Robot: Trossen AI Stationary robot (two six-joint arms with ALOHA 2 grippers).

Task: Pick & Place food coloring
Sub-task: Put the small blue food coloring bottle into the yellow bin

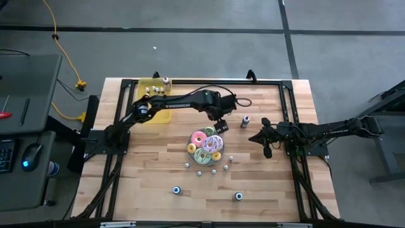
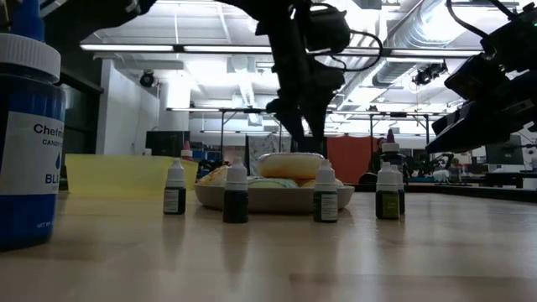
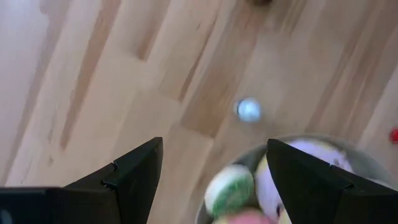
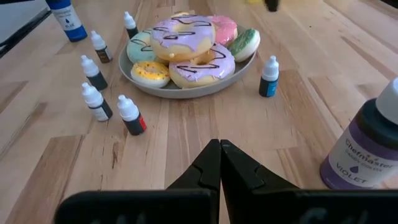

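The food coloring is several tiny white-capped bottles standing upright on the table around the doughnut plate (image 1: 205,147). Some are near its front (image 1: 199,171), and they show as a row (image 2: 236,193) in the low view. A teal bottle (image 4: 269,78) stands beside the plate's far right rim; its white cap (image 3: 249,109) shows from above. My left gripper (image 3: 214,146) hangs open above the plate's far edge (image 1: 219,126), holding nothing. My right gripper (image 4: 220,144) is shut and empty, low over the table right of the plate (image 1: 256,138).
Larger bottles stand on the table: a violet one (image 4: 367,143) by my right gripper, a blue one (image 2: 25,126) near the front, and another (image 1: 238,196) there too. A yellow bin (image 1: 155,104) with bottles sits at the far left. Bare wood lies right of the plate.
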